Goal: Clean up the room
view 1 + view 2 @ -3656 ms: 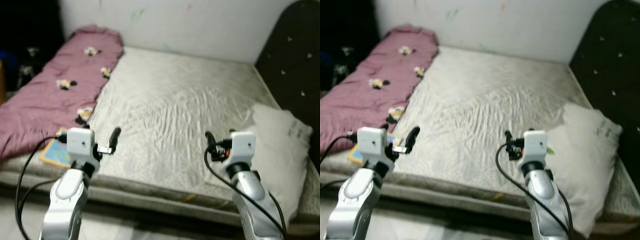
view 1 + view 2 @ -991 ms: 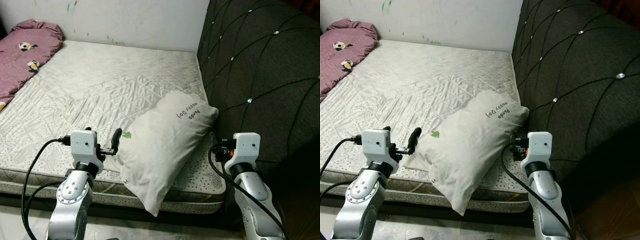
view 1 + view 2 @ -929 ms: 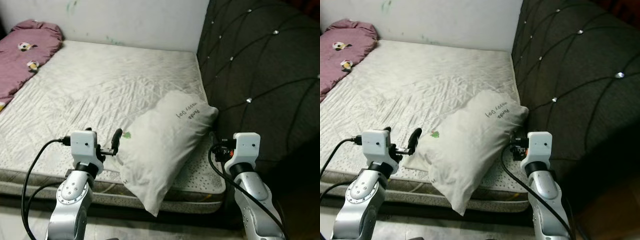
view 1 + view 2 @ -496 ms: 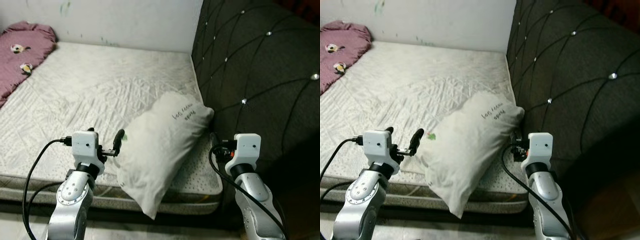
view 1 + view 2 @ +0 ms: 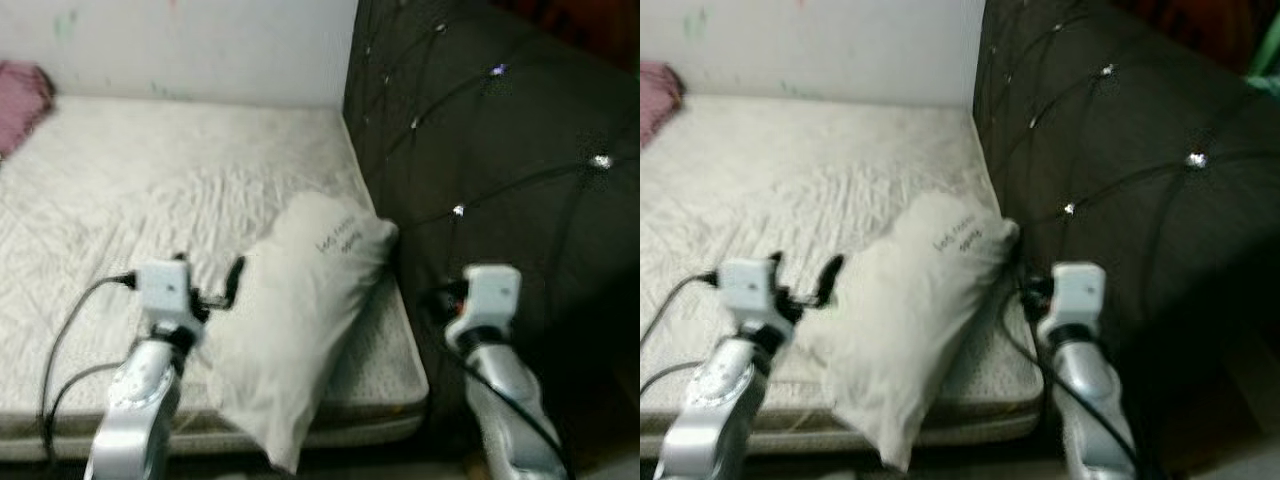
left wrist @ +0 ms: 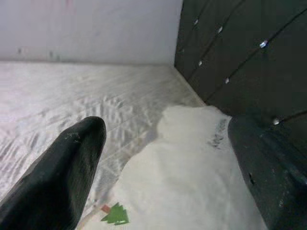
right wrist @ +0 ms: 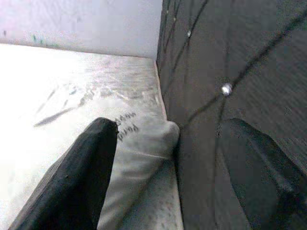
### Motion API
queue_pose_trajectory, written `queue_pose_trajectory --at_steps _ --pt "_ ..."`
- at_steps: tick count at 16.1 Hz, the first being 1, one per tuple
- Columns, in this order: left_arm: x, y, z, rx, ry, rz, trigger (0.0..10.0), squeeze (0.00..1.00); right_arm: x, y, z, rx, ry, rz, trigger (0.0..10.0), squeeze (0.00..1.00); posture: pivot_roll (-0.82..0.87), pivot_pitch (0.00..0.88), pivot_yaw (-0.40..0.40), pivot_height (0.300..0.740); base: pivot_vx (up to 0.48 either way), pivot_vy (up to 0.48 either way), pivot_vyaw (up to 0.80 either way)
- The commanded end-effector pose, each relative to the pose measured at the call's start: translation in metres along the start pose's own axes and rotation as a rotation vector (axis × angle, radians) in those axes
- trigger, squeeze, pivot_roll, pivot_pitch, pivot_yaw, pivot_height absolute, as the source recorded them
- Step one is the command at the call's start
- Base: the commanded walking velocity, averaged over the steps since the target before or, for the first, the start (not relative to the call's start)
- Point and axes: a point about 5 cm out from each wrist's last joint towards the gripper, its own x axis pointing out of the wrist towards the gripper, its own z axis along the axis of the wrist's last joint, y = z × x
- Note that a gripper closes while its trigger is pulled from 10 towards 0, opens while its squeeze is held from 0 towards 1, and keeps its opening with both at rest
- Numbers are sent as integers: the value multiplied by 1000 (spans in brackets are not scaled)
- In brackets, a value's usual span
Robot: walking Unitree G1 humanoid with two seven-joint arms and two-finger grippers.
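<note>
A white pillow [image 5: 300, 300] with dark lettering lies slanted on the near right corner of the mattress [image 5: 150, 170], its lower end hanging over the bed's front edge. My left gripper [image 5: 208, 263] hovers open just left of the pillow; in the left wrist view my left gripper [image 6: 165, 127] has the pillow [image 6: 192, 177] between and beyond its fingers. My right gripper [image 5: 1030, 285] is open beside the pillow's right end, close to the dark headboard [image 5: 500, 150]. Through the right wrist view the pillow's upper corner [image 7: 139, 143] rests against the headboard.
The tufted black headboard rises along the right side of the bed. A pink blanket [image 5: 20, 90] lies at the far left of the mattress. A pale wall [image 5: 200, 40] stands behind the bed. The head views are blurred.
The whole picture has shifted left, so the camera has turned to the right. The pink blanket has slid almost out of view. Both arms keep their pose and both grippers stay open.
</note>
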Motion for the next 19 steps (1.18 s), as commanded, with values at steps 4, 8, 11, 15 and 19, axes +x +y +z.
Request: queue_pose_trajectory --at_steps 4,8,11,15,19 --pt "6 -7 5 194 16 132 10000 0 -2 -12 -1 -17 3 -45 10000 0 -44 0 -46 740 0 0 0" --pt "29 -16 36 300 4 203 10000 0 4 -9 -3 -16 5 -34 10000 0 -9 0 -46 740 0 0 0" --pt "38 -28 55 175 -20 162 10000 0 12 -8 2 -16 -17 -33 10000 0 -13 0 -45 740 0 0 0" --pt "16 2 23 152 15 185 10000 0 9 -5 3 -29 -27 -3 10000 0 -26 0 -49 740 0 0 0" --pt "11 4 20 95 -1 180 10000 0 8 -3 4 -44 -36 21 10000 0 -22 0 -60 740 0 0 794"
